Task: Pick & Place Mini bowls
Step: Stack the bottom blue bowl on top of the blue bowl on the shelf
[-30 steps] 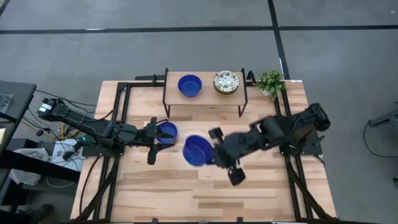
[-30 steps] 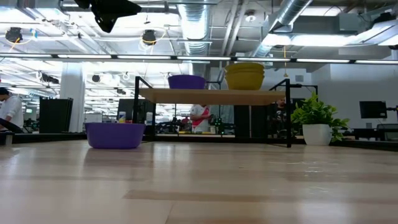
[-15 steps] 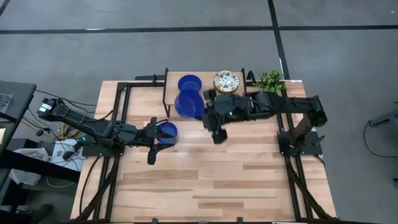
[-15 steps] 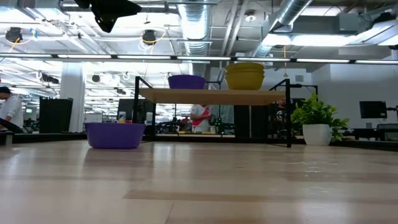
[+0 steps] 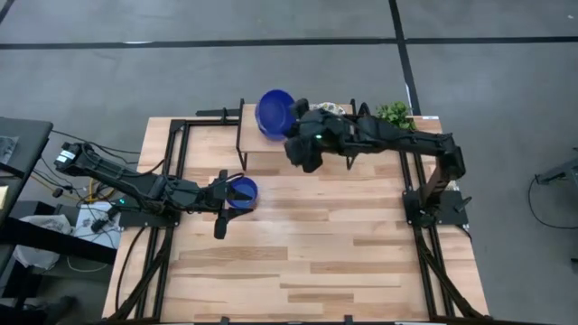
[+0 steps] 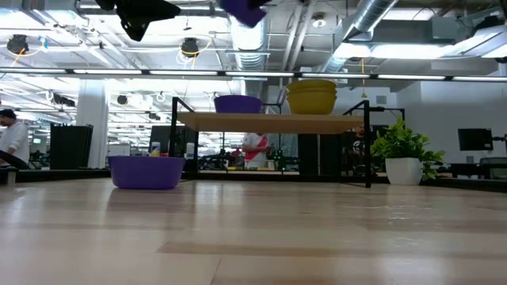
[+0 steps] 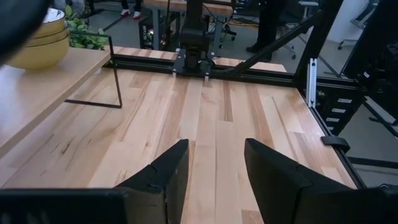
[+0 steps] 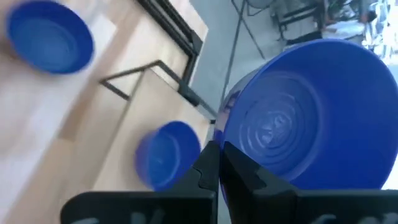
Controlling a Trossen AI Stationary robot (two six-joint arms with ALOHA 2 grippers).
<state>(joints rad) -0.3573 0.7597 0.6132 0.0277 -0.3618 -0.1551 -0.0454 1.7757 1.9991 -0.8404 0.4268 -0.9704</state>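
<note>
My right gripper (image 5: 291, 125) is shut on a glossy blue mini bowl (image 5: 274, 112) and holds it high over the left part of the wooden shelf (image 5: 257, 146). A second blue bowl (image 8: 168, 152) stands on the shelf right below it. A third blue bowl (image 5: 241, 191) rests on the table. My left gripper (image 5: 222, 202) hovers open above it and shows high up in the low view (image 6: 139, 12). The speckled cream bowls (image 6: 312, 96) are stacked on the shelf's right part. In the high view my right arm covers most of them. My right gripper pinches the blue bowl's rim (image 8: 229, 142) between its two fingers (image 8: 208, 171), one finger on the inner wall and one on the outer. The bowl is lifted clear, above the shelf, and tilted so that its opening faces the wrist camera.
A potted plant (image 5: 393, 117) stands at the table's far right corner, beside the shelf. The shelf's black metal legs (image 7: 112, 74) stand on the table. Bare wood (image 5: 307, 253) lies across the table's middle and near part. People show in the room beyond.
My right gripper has carried the blue bowl from over the table's middle toward the far edge, up and over the shelf. It now hangs above the shelf's blue bowl. The bowl has come into the top of the low view.
</note>
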